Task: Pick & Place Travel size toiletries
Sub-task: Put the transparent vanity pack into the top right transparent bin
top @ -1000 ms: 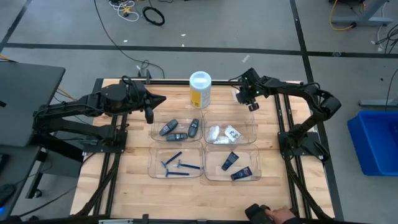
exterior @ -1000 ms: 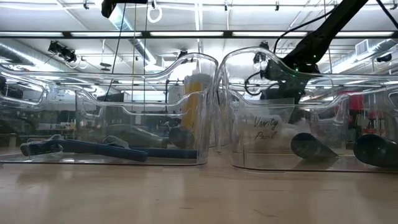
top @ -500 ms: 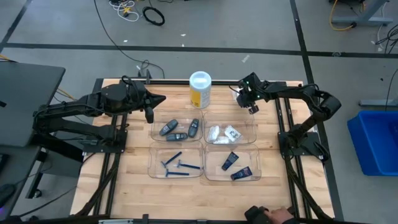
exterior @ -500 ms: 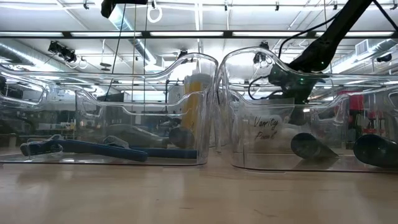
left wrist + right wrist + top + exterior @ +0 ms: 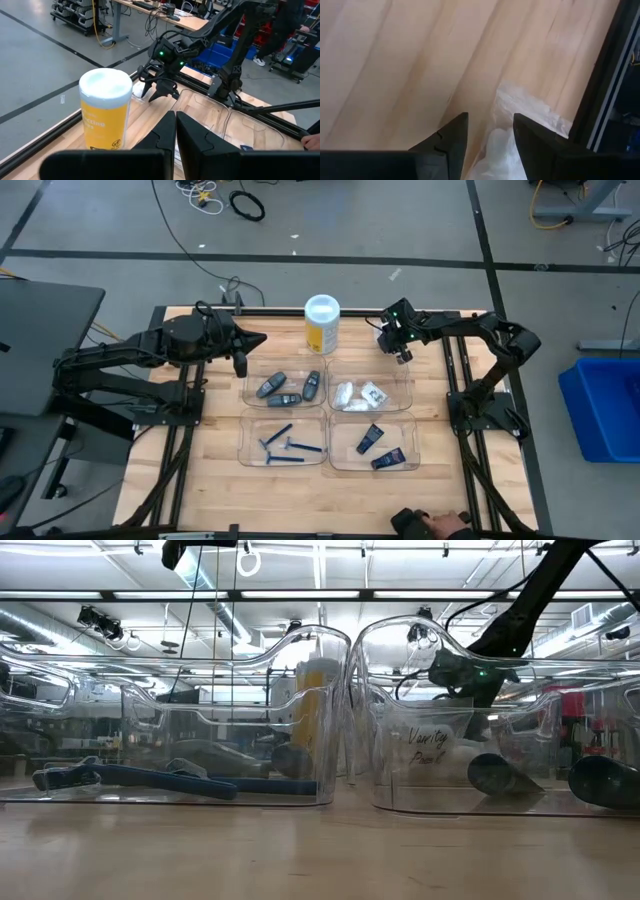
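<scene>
white crinkly packet (image 5: 507,145) lies on the bench (image 5: 395,60) between the released right hand's (image 5: 399,351) fingers (image 5: 451,135); left hand (image 5: 240,364) clenched.

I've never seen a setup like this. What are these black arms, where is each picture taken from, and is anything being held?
These are two robot arms at a wooden table. One picture looks straight down, one looks level across the tabletop, and each arm carries a wrist camera. Four clear trays sit together: one holds grey oval sticks, one white packets, one blue razors, one dark blue tubes. A yellow canister with a white lid stands behind them. The left gripper waits beside the trays, fingers shut, holding nothing. The right gripper hovers with fingers apart over a white packet lying on the bare wood behind the trays, without gripping it.
</scene>
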Robot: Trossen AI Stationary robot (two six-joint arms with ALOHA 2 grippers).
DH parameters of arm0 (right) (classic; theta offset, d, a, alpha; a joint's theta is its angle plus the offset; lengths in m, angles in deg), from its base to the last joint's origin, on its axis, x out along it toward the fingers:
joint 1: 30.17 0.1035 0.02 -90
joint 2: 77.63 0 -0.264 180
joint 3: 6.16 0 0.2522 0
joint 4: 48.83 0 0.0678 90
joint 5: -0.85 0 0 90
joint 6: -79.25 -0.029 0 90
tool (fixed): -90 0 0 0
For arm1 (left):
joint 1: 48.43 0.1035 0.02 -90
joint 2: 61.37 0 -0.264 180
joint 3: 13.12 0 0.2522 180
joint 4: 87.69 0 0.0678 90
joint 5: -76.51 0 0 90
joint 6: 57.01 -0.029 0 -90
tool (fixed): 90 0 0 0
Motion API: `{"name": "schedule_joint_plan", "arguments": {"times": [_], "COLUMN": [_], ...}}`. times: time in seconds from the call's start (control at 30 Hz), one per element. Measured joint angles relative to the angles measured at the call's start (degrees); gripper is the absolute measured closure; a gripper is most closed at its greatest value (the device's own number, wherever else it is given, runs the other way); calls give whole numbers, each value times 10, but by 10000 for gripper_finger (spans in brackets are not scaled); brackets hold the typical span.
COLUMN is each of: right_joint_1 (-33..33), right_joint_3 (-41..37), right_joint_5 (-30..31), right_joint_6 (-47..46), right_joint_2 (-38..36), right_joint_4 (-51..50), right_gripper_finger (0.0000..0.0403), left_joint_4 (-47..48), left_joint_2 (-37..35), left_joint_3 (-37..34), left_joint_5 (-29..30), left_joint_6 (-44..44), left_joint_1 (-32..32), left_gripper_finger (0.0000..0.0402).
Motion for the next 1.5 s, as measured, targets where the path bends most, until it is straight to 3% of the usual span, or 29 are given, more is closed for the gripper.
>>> {"name": "schedule_joint_plan", "arguments": {"times": [0.57,1.5], "right_joint_1": [0,23], "right_joint_3": [0,0], "right_joint_5": [13,30], "right_joint_6": [0,0], "right_joint_2": [0,0], "right_joint_4": [-1,-15], "right_gripper_finger": [309,378], "left_joint_4": [0,0], "left_joint_2": [0,0], "left_joint_3": [0,0], "left_joint_5": [13,12], "left_joint_6": [1,1], "left_joint_1": [0,0], "left_gripper_finger": [379,379]}}
